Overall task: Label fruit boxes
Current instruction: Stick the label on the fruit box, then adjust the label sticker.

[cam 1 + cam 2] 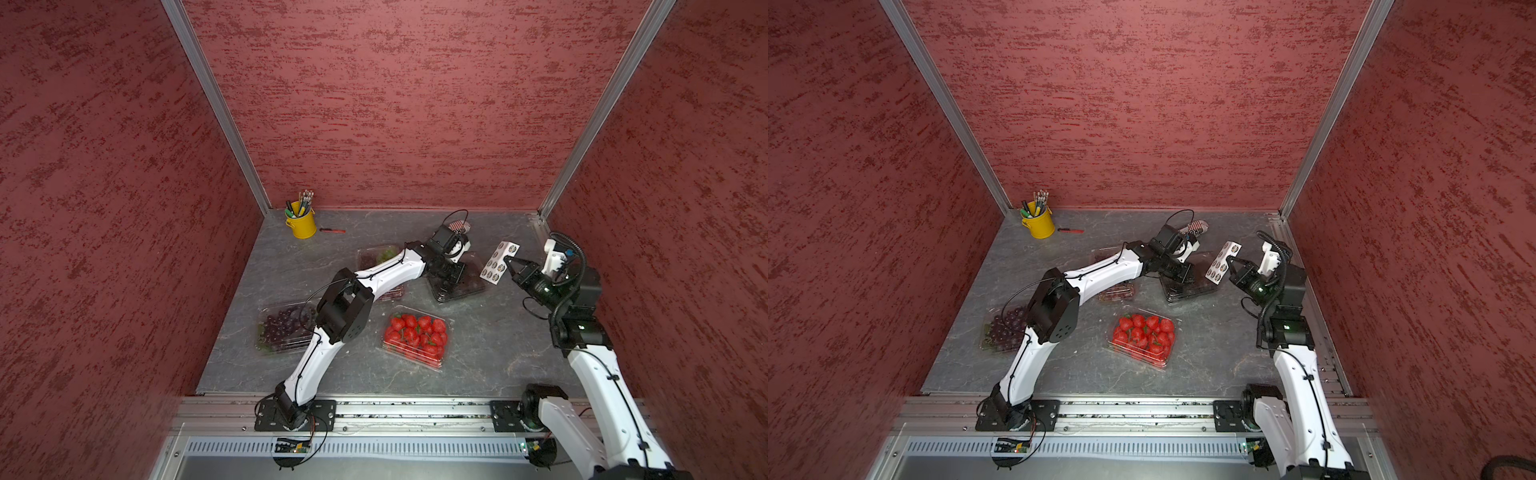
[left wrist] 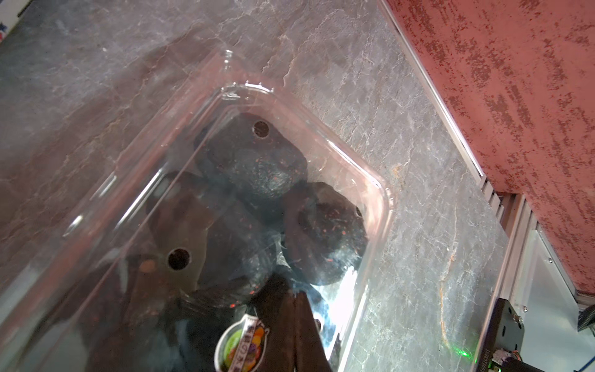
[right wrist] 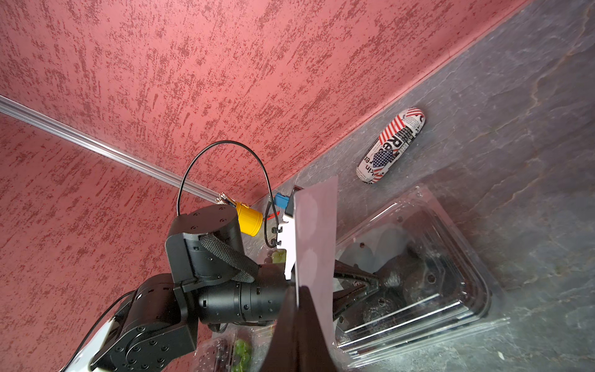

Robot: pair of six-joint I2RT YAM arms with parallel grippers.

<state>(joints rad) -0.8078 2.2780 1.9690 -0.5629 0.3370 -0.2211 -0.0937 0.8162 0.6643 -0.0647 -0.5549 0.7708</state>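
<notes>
Four clear fruit boxes lie on the grey table: strawberries (image 1: 415, 334) (image 1: 1144, 336), dark grapes (image 1: 282, 328) (image 1: 1005, 328), green-and-purple grapes (image 1: 376, 259) half under my left arm, and dark round fruit (image 1: 461, 284) (image 2: 273, 167) (image 3: 418, 273). My left gripper (image 1: 451, 276) (image 2: 289, 286) is shut, with its tips down on the lid of the dark round fruit box. A round colourful sticker (image 2: 240, 344) sits against one finger; I cannot tell whether it is pinched. My right gripper (image 1: 508, 261) (image 3: 297, 290) is shut on the white sticker sheet (image 1: 498, 262) (image 1: 1223, 262) (image 3: 317, 232), held upright in the air beside that box.
A yellow pencil cup (image 1: 301, 222) and a red pen (image 1: 332, 230) stand at the back left. A flag-patterned case (image 1: 459, 226) (image 3: 391, 145) lies by the back wall. Red walls close in three sides; the rail (image 1: 415, 409) with the arm bases runs along the front.
</notes>
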